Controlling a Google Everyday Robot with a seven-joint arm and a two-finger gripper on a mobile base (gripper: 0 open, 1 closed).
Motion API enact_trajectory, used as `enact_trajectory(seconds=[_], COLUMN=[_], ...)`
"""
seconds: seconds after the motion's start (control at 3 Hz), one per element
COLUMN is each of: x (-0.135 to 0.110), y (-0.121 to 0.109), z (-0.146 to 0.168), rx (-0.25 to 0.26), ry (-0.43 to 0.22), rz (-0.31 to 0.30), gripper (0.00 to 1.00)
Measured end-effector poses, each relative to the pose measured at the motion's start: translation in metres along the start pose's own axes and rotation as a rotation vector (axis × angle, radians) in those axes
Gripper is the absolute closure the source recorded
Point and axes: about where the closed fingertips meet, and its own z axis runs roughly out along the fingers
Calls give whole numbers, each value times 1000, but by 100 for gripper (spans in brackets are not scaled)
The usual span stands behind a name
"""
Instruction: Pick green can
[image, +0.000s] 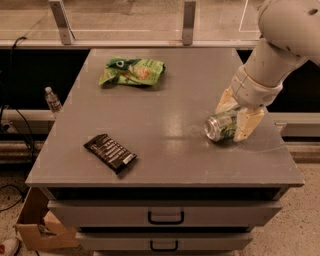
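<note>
Starting at the far left: a small clear bottle (51, 99) standing beyond the table's edge, and lower down a cardboard box (31, 227) on the floor beside the drawers (165, 216). On the grey table (165, 115) itself, near the front left, a dark wrapped bar (110, 153) lying flat at a slant. Further back, left of centre, a flat green snack bag (132, 71) with orange and white print, well apart from the bar.

Over on the right side, near the right edge and about midway between back and front: the green can (220, 127), lying on its side on the table. Small aluminium drink can, body patterned green and white, shiny silver top and rim turned toward the front left. Well apart from bag and bar.

Around the can, the hand (231, 125), low over the table, its two pale cream fingers (248, 125) about half open and closing, one behind the can and one at its right front, the can lying between them. Both close against the can; touching or not, cannot tell. Can resting on the table, not lifted.

Above the hand, a thick white arm (280, 45) slanting up and to the right, out through the top right corner, with the fingers pointing down and toward the front left.
</note>
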Motion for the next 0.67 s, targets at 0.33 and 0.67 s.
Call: enact_trajectory(seconds=[0.33, 0.67], x=[2, 5], y=[-3, -10], z=[-1, -22], rx=[1, 34], ry=[4, 12], rz=[15, 46], gripper=[65, 88])
